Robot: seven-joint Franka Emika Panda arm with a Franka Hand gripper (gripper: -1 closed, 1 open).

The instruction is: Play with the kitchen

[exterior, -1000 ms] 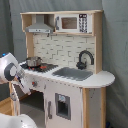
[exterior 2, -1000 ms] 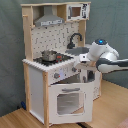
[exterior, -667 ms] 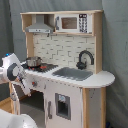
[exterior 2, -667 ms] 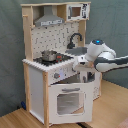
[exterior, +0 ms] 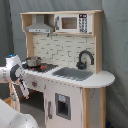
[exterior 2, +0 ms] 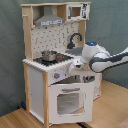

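1. Toy kitchen [exterior: 65, 75] [exterior 2: 57, 65] standing tall and upright on a wooden floor [exterior 2: 107, 107], just beside the arm [exterior 2: 107, 57] and filling most of both exterior views.
2. Black hob [exterior: 42, 66] on the white counter, nearest the arm, carrying a small metal pot [exterior: 33, 62] [exterior 2: 49, 55] upright on a burner.
3. Grey sink [exterior: 72, 74] set into the counter beyond the hob, with a black curved faucet [exterior: 85, 58] [exterior 2: 74, 40] rising behind it, farther from the arm than the pot.
4. Grey hood [exterior: 40, 26] [exterior 2: 49, 19] hanging above the hob; small microwave [exterior: 72, 22] [exterior 2: 76, 11] on the top shelf beside it, well above the arm.
5. White brick-pattern back wall [exterior: 57, 47] between counter and shelf.
6. Knobs [exterior 2: 56, 76] along the front panel below the hob, near the arm's end.
7. Oven door [exterior 2: 67, 100] with a window, swung open on its side hinge in the second exterior view, below the arm's end.
8. Second windowed door [exterior: 62, 106] under the sink in the first exterior view, closed.
9. Gripper [exterior 2: 76, 63] at the counter's front edge in the second exterior view, close to the knobs; fingers too unclear to tell whether spread or pressed together, and contact with the kitchen impossible to judge.
10. White arm reaching in from the second exterior view's right and seen at the first exterior view's left [exterior: 12, 75].
11. Grey curtain [exterior: 115, 45] hanging behind everything.
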